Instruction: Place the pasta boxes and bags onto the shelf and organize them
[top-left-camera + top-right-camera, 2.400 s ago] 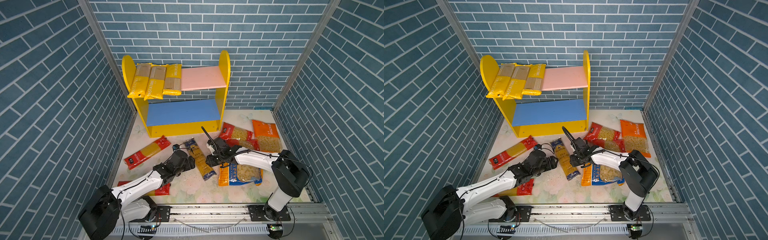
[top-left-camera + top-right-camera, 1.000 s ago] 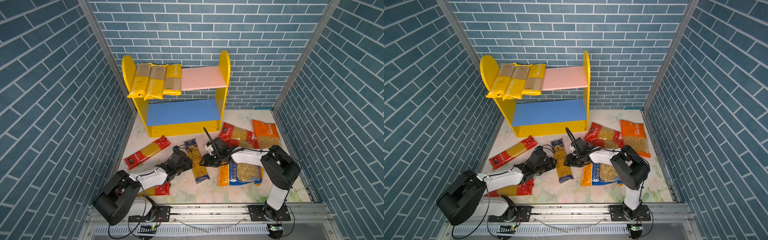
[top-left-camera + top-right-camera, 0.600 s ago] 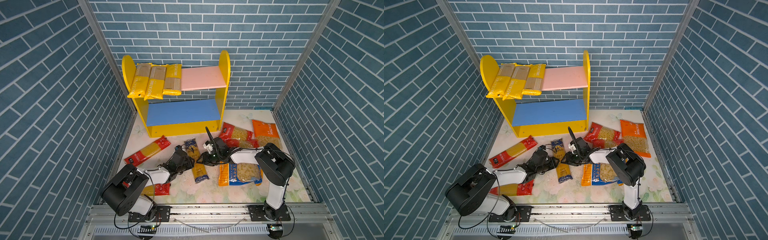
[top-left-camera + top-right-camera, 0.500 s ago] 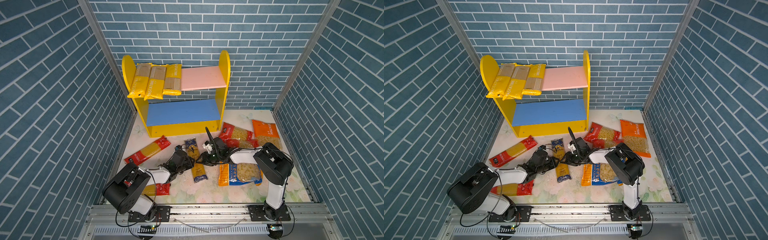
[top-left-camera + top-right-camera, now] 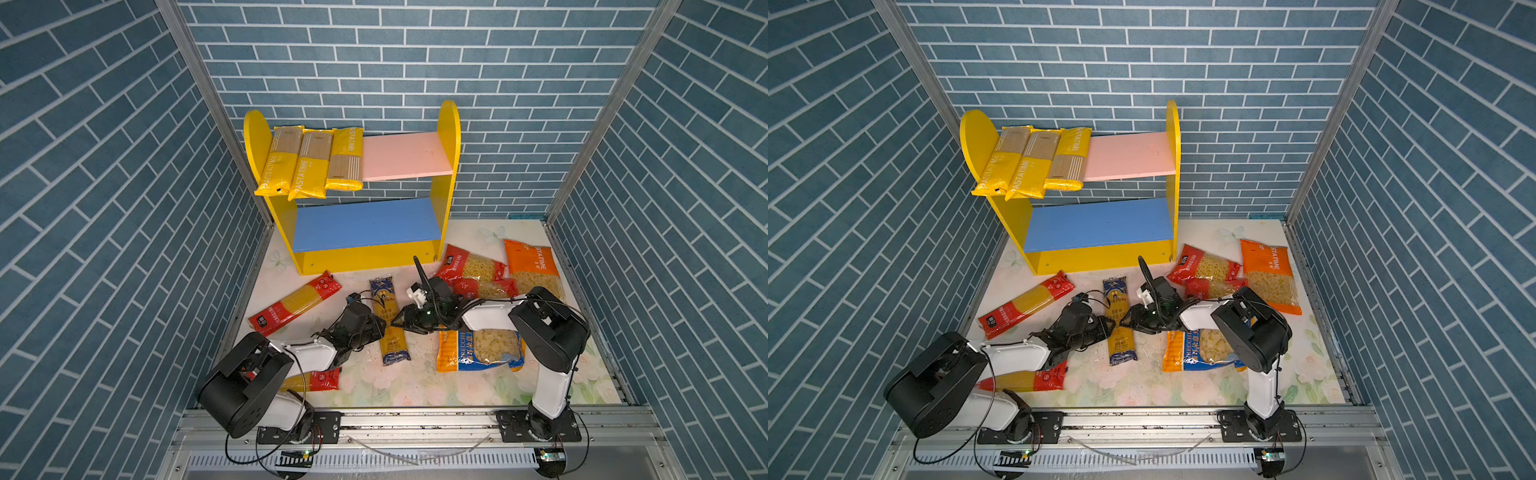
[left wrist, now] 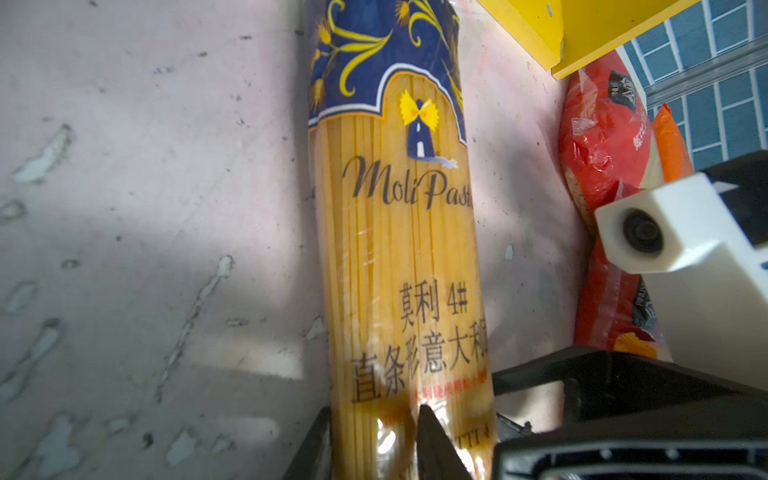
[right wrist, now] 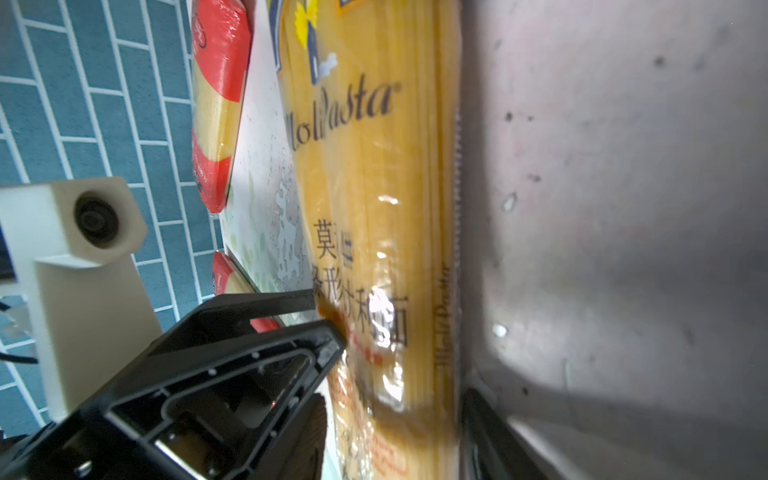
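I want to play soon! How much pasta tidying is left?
Done: three yellow packs on the pink board. In hand: left claw and right claw sit around the dark blue spaghetti pack, not lifted. Left: that one plus six other packs on the table; blue board bare.

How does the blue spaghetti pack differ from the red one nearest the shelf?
The blue spaghetti pack points toward the shelf; the red spaghetti pack lies diagonal. Blue has the left gripper and right gripper at its sides; red lies untouched. Both are long, narrow, on the table.
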Robot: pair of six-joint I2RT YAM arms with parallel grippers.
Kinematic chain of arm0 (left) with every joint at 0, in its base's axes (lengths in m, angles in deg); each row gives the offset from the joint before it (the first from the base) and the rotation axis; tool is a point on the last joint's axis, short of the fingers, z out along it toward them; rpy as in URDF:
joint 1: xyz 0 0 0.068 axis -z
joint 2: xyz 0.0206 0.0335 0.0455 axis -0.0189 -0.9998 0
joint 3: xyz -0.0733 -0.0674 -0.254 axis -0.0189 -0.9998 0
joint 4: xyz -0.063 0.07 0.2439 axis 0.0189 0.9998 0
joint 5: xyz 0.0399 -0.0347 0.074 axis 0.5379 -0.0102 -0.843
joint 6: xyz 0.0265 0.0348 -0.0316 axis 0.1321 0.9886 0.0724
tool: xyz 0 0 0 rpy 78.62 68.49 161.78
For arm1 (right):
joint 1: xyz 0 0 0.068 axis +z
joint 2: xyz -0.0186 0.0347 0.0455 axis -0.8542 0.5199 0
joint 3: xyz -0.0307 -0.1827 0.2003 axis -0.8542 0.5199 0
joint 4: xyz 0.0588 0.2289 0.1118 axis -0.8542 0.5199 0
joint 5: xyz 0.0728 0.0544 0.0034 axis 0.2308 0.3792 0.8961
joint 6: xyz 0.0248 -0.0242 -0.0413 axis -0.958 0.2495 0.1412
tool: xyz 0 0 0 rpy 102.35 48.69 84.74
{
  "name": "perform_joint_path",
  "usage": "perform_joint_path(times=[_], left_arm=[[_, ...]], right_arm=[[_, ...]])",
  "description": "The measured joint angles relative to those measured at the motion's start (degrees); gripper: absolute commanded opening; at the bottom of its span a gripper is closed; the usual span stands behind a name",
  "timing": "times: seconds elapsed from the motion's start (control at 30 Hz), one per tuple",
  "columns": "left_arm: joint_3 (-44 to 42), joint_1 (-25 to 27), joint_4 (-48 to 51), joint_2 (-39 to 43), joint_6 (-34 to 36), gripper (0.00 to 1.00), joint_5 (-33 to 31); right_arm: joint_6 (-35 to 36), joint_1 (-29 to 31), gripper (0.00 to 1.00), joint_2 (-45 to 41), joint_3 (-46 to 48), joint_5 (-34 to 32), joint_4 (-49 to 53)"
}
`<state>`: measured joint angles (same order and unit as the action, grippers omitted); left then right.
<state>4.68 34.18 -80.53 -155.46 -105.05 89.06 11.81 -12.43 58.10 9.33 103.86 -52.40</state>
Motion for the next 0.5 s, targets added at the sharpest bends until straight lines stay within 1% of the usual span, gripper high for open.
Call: perform_joint_path(times=[0.17, 0.4, 0.5], left_arm=[[-0.46, 0.00, -1.49, -0.52, -0.26, 0.33, 0.28], [-1.11, 0.00, -3.08, -0.83, -0.46, 0.30, 0.39], [-1.31, 0.00, -3.74, -1.03, -0.72, 0.28, 0.44]], right_arm=[[-0.20, 0.00, 0.52, 0.24, 0.00, -0.11, -0.15], [-0.83, 0.11, 0.44, 2.51, -0.02, 1.33, -5.05], [-1.27, 0.15, 0.38, 3.28, -0.04, 1.79, -6.67]])
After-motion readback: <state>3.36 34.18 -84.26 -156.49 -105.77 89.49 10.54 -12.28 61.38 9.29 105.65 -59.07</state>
